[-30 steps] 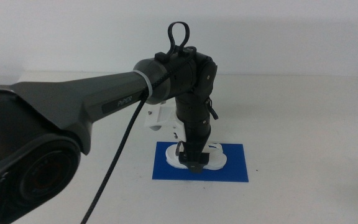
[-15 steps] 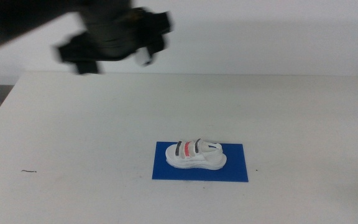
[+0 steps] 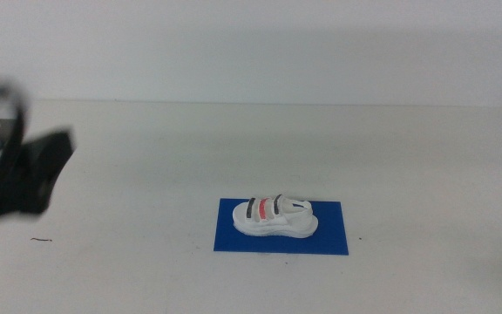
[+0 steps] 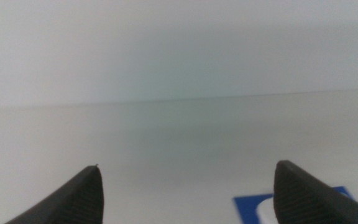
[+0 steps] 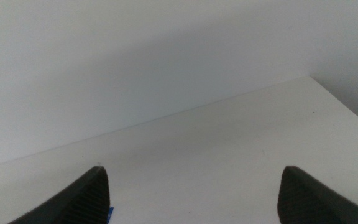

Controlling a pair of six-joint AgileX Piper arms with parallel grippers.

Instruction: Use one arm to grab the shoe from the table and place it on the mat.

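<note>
The white shoe (image 3: 276, 217) with dark and red straps lies on its sole on the blue mat (image 3: 329, 234) at the middle front of the white table (image 3: 338, 148). The left arm (image 3: 16, 179) is a dark blur at the left edge of the middle view, far from the shoe. In the left wrist view the left gripper (image 4: 188, 186) is open and empty, with a corner of the mat (image 4: 248, 208) and a bit of the shoe (image 4: 267, 214) between its jaws. The right gripper (image 5: 194, 190) is open and empty over bare table in its wrist view; it is out of the middle view.
A small dark mark (image 3: 40, 240) lies on the table at the front left. The table's far edge (image 3: 277, 105) meets a plain white wall. A sliver of the mat (image 5: 109, 213) shows in the right wrist view.
The left arm stood over the mat with its gripper at the shoe, then let go, lifted away and swung to the left edge. The shoe stays on the mat.
</note>
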